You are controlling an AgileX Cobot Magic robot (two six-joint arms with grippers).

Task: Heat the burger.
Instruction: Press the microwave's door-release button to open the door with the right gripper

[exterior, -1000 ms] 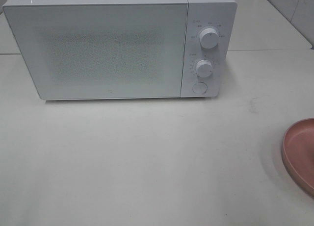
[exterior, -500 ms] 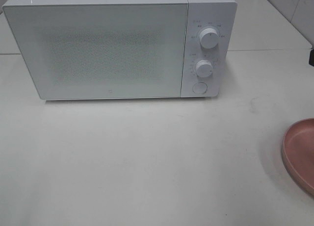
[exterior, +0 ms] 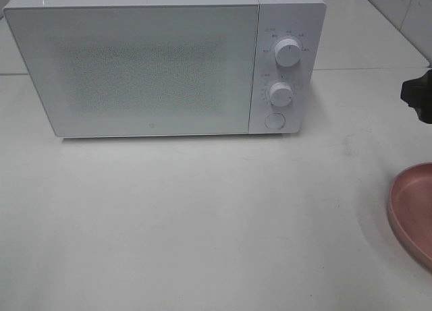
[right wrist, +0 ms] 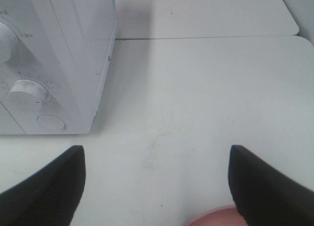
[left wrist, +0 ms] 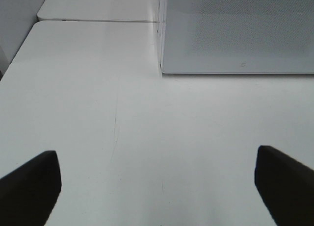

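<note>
1. Table: white, bare surface across the whole scene.
2. Microwave: white, far left-centre, door closed.
3. Pink plate: near right edge, partly cut off, nothing visible on the part shown.
4. Left gripper: fingers spread wide, holding nothing, over the table near the microwave's left front corner.
5. Right gripper: fingers wide apart, holding nothing, over the table between microwave and plate.
6. Upper knob, lower knob, round button: on the microwave's right panel.
7. Burger: not visible; its place cannot be told.
</note>
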